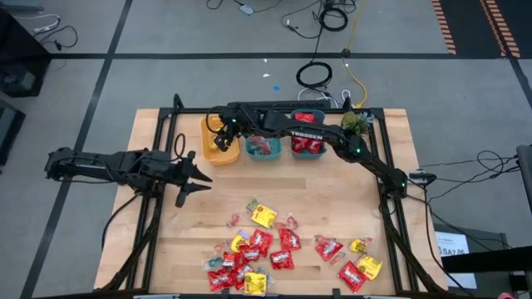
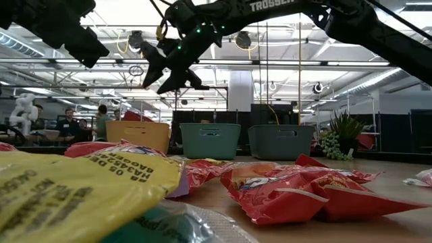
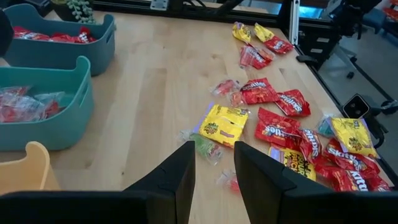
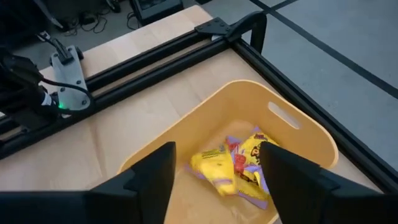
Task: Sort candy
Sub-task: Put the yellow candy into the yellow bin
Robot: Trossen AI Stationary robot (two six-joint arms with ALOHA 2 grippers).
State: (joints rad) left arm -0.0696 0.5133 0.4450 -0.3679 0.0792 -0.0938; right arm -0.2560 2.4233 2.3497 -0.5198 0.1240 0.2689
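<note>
A yellow bin point(image 1: 218, 146), two teal bins point(image 1: 264, 149) and a plant point(image 1: 352, 121) line the table's point(image 1: 166, 232) far edge

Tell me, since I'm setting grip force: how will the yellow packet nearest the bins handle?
The yellow packet looks thin, crinkled and glossy, so probably floppy, light and somewhat slippery. Lying flat on the table, it shouldn't roll.

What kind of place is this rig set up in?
Likely an open robotics lab or workshop: exposed ceiling pipes and lights, loose cables on the grey floor, and people at desks beyond the table.
</note>
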